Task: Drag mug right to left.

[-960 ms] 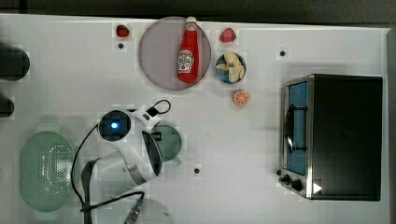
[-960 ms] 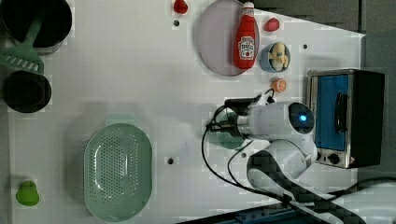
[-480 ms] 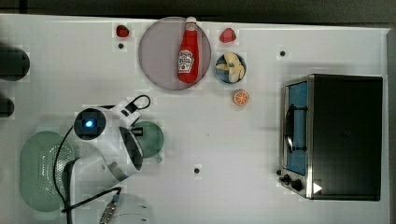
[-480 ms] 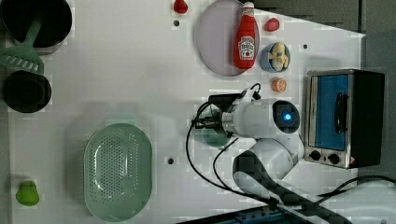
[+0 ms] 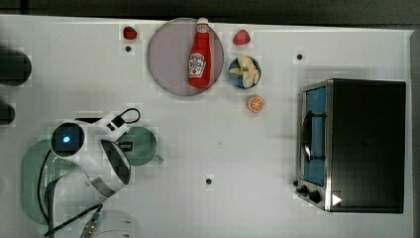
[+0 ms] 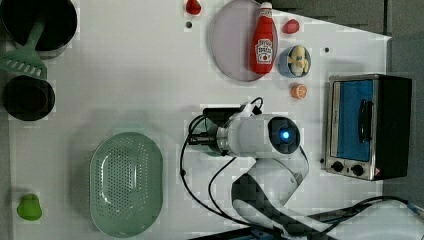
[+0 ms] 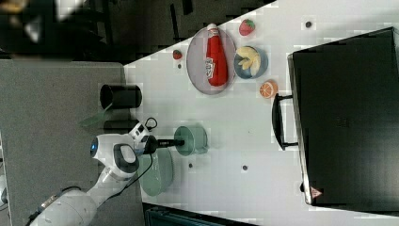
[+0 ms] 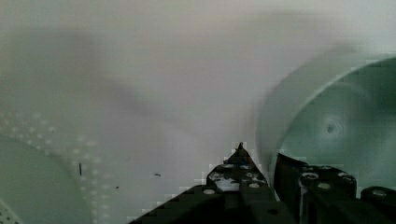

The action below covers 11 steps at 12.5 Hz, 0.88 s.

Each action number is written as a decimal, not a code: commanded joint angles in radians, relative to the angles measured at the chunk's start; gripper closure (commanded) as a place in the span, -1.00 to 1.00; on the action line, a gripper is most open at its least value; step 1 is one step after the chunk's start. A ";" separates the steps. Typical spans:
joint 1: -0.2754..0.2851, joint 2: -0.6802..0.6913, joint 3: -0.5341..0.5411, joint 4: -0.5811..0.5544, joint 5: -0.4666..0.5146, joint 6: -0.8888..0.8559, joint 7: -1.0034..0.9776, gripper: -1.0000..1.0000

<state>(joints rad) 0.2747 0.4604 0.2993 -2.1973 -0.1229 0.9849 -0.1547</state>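
Note:
The small muted-green mug stands on the white table just to the right of the arm in the top view, its stubby handle pointing away from the arm. My gripper reaches it from the top view's left and is shut on the mug's rim. In the wrist view the mug wall runs between one finger outside and the other inside. The right view shows the mug beyond the gripper. In the left view the gripper covers most of the mug.
The pale green colander lies close to the mug, partly under the arm in the top view. A ketchup bottle rests on a plate, beside a blue bowl, an orange slice and strawberries. A toaster oven stands far right.
The arm and the mug have slid together toward the top view's left, nearer the colander. The other objects have stayed put.

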 commanded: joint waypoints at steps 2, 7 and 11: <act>0.047 0.037 -0.005 0.082 0.003 -0.009 0.068 0.65; 0.095 0.099 -0.005 0.183 0.003 -0.012 0.069 0.65; 0.089 0.069 -0.013 0.198 0.003 -0.039 0.069 0.18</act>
<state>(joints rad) 0.3582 0.5688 0.3000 -2.0254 -0.1267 0.9614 -0.1360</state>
